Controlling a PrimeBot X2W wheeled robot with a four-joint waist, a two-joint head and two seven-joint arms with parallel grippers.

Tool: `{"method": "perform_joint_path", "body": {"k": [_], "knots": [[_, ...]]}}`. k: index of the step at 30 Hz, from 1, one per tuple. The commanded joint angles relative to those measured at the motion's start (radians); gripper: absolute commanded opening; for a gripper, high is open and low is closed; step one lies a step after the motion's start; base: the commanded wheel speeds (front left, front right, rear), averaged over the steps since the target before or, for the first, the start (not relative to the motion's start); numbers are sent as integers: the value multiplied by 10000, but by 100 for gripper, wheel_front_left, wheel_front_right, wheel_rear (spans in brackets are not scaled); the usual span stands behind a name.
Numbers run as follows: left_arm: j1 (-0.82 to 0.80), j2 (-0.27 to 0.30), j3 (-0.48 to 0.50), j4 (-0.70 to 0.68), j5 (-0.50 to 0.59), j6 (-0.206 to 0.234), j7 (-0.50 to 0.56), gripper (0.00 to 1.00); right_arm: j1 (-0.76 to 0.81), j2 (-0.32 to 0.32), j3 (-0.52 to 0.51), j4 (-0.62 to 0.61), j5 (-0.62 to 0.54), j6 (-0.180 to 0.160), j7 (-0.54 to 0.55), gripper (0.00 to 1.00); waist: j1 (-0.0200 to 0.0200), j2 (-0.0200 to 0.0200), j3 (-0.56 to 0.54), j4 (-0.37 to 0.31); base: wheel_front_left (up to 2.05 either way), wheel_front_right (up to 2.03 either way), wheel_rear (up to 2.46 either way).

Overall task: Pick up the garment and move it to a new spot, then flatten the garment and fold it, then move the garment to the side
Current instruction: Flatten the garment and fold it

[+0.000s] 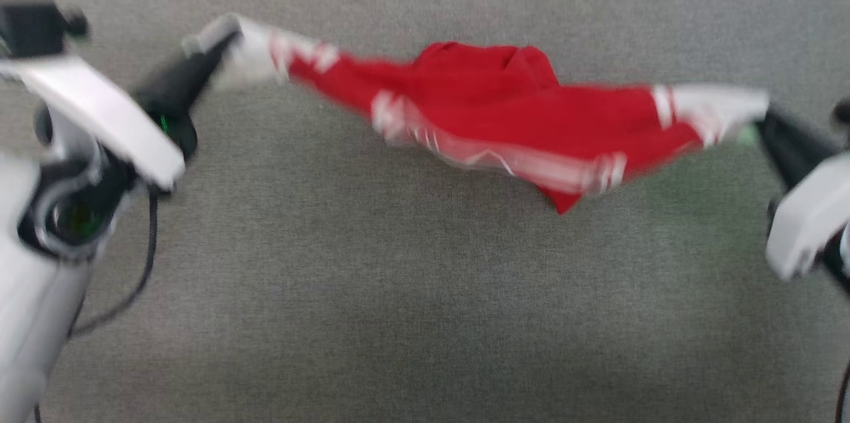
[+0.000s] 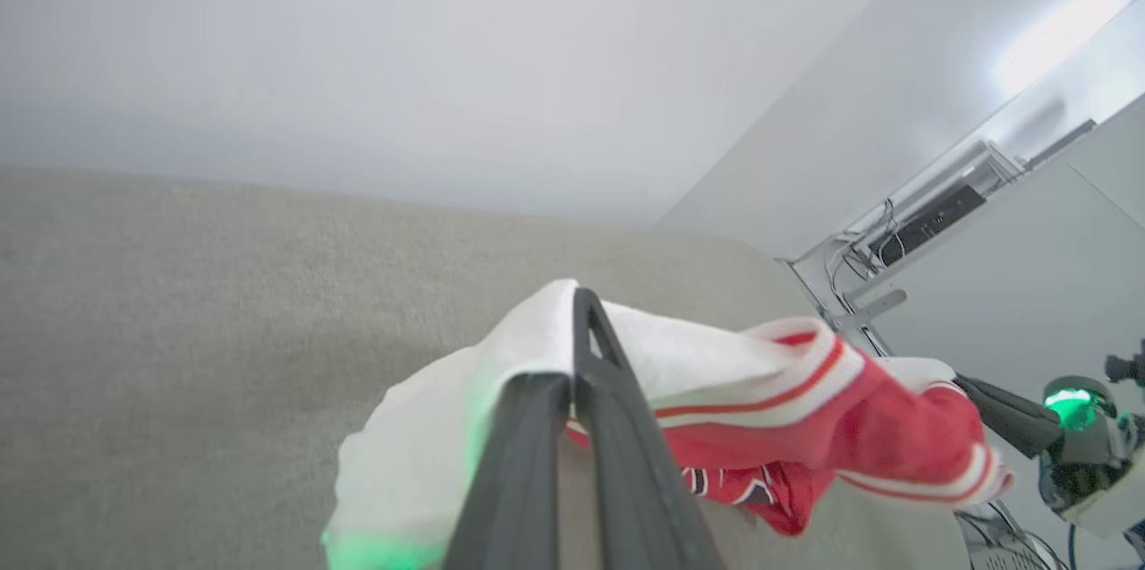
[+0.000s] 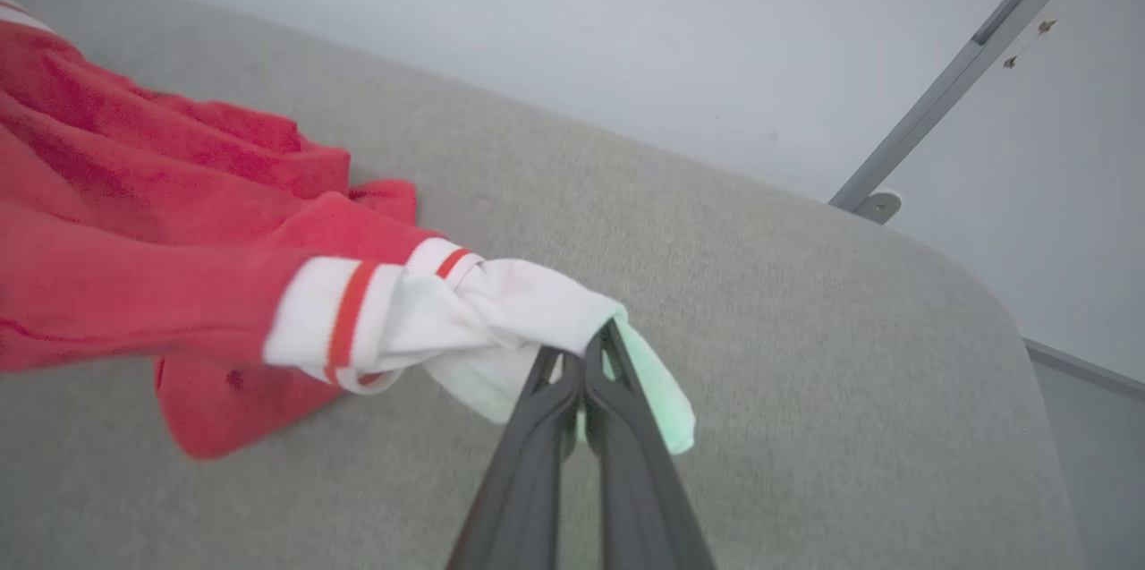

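Note:
The garment [image 1: 505, 111], a bright red shirt with white sleeve ends and striped trim, hangs stretched between my two grippers above the grey surface [image 1: 398, 277], its middle sagging. My left gripper [image 1: 222, 44] is shut on the white left sleeve end [image 2: 537, 346]. In the left wrist view its fingers [image 2: 590, 373] pinch the white cloth. My right gripper [image 1: 764, 119] is shut on the white right sleeve end [image 3: 528, 310]. The right wrist view shows its fingers [image 3: 586, 364] closed on that cloth, red fabric [image 3: 134, 266] trailing left. The head view is blurred.
The wide grey fabric surface [image 3: 805, 328] lies below and ends at a curved edge on the right wrist view's right. A pale wall [image 2: 447, 60] rises behind it. A metal frame with cables [image 2: 903, 239] stands beyond the far corner. A dark cable [image 1: 143, 263] hangs from my left arm.

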Motion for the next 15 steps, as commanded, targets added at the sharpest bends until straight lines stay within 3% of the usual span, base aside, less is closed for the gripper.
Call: {"method": "perform_joint_path", "body": {"k": [1, 6, 9, 15], "knots": [[-380, -127, 101, 157, 43, 14, -215, 0, -466, 164, -138, 54, 55, -14, -103, 0, 0, 0, 183, -42, 0, 0, 0], [-2238, -749, 272, 1801, 553, 14, -1168, 0, -2794, 977, -283, 1417, -243, -14, -614, 0, 0, 0, 754, -162, 0, 0, 0], [-3590, -1272, 257, 3275, 967, 14, -1654, 0, -4582, 1710, -323, 2835, -412, -13, -1042, 0, 0, 0, 1084, -278, 0, 0, 0], [-6789, -1781, 318, 5701, 1733, 13, -2633, 0, -8705, 2750, -636, 5490, -936, -13, -2345, 0, 0, 0, 1814, -451, 0, 0, 0]]}}
